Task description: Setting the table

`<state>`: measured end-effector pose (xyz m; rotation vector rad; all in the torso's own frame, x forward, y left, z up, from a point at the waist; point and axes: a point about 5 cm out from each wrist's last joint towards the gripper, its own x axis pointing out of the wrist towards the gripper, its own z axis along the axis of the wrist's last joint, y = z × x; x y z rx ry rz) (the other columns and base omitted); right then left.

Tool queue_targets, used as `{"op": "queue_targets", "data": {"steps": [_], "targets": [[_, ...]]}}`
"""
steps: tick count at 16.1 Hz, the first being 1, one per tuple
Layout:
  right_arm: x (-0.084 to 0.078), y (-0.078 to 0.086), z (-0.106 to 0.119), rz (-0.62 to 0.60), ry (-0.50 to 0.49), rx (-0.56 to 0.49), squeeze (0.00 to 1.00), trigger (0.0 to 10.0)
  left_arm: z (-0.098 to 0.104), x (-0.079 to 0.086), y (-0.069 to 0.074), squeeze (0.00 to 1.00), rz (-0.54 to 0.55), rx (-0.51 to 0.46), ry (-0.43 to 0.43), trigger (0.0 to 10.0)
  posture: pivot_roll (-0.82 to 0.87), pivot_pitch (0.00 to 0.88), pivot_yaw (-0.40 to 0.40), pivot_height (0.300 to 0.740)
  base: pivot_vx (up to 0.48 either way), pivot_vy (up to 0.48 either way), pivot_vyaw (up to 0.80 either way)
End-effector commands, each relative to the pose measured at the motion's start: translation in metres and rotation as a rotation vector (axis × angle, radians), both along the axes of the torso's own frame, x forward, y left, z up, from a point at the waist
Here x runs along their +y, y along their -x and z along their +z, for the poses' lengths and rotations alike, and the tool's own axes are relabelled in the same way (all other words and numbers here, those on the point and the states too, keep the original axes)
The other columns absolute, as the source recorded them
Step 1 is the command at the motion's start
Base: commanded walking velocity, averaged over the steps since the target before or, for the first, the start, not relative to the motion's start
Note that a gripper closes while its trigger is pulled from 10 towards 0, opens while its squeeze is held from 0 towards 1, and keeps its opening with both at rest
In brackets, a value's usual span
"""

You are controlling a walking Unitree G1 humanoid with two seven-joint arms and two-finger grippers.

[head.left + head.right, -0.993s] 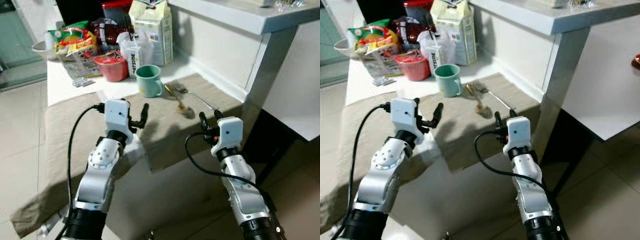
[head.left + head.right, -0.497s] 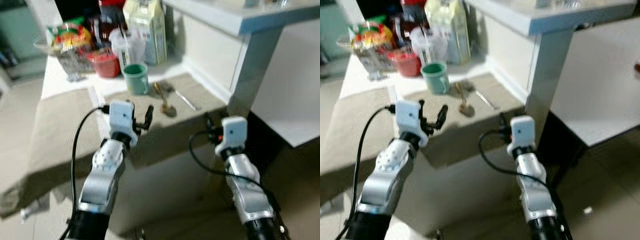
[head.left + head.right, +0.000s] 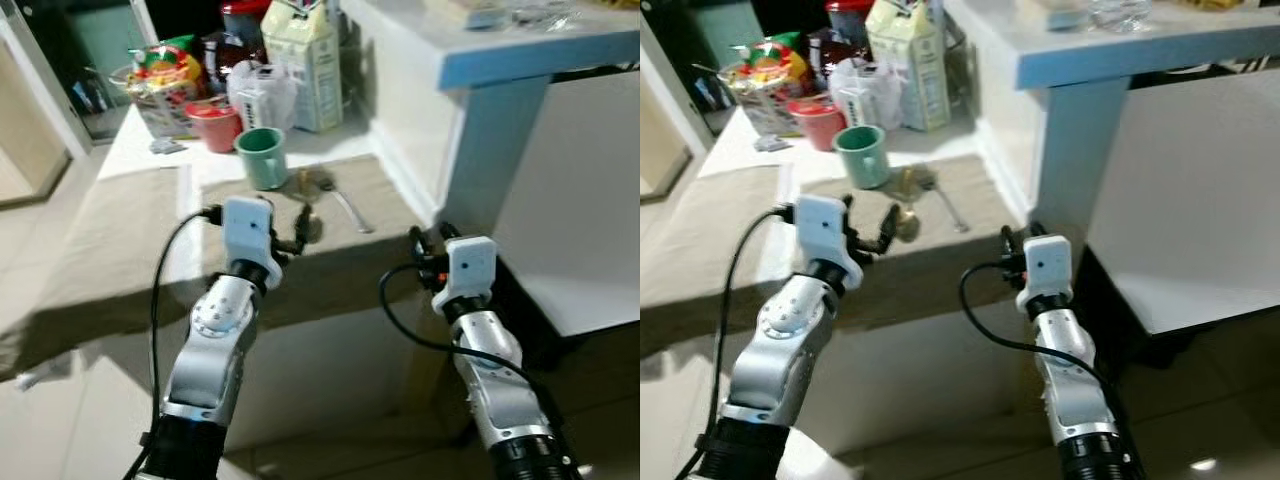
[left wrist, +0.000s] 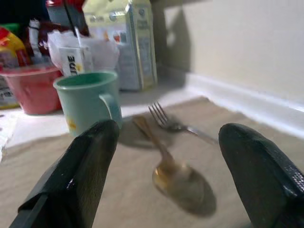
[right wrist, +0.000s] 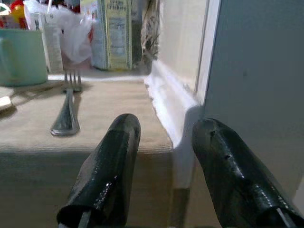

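The spoon lies partly behind the left pincer in the head views — only its handle and part of the bowl show. The milk carton is cut off by the left wrist picture's top edge. Print on the white packet is only partly readable. The groceries at the bench's far end crowd together — their labels stay mostly illegible.

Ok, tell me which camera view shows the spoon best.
The left wrist view: the spoon lies large on the beige cloth, bowl toward the camera, beside the fork. Both eye views show it small beyond the left gripper. In the right wrist view I cannot make it out.
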<state>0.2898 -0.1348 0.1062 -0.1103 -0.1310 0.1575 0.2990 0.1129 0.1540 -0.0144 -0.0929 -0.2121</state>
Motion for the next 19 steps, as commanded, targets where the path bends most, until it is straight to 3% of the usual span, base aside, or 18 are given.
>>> {"op": "queue_targets", "data": {"steps": [1,11,14,17,19], "targets": [[0.007,-0.001,0.000,0.028,-0.011,0.008,0.00,10.0,-0.002,0.010,-0.001,0.00,0.044,0.014,-0.005,10.0,-0.15,0.000,0.101,0.740,0.000,0.000,0.00],[0.019,0.001,0.013,0.136,0.016,-0.037,0.00,10.0,-0.003,0.017,-0.002,0.00,0.131,0.004,0.013,10.0,-0.15,0.000,0.082,0.740,0.000,0.000,0.00],[0.016,0.014,0.029,0.142,0.031,-0.067,0.00,10.0,-0.002,0.017,0.000,0.00,0.136,0.001,0.013,10.0,-0.15,0.000,0.081,0.740,0.000,0.000,0.00],[-0.015,0.039,0.038,0.166,0.119,-0.040,0.00,10.0,-0.004,0.023,-0.008,0.00,0.150,0.027,-0.004,10.0,-0.18,0.000,0.091,0.740,0.000,0.000,0.00],[-0.020,0.050,0.040,0.186,0.144,-0.028,0.00,10.0,0.004,0.026,-0.027,0.00,0.141,0.024,-0.022,10.0,-0.20,0.000,0.115,0.740,0.000,0.000,0.00]]}}
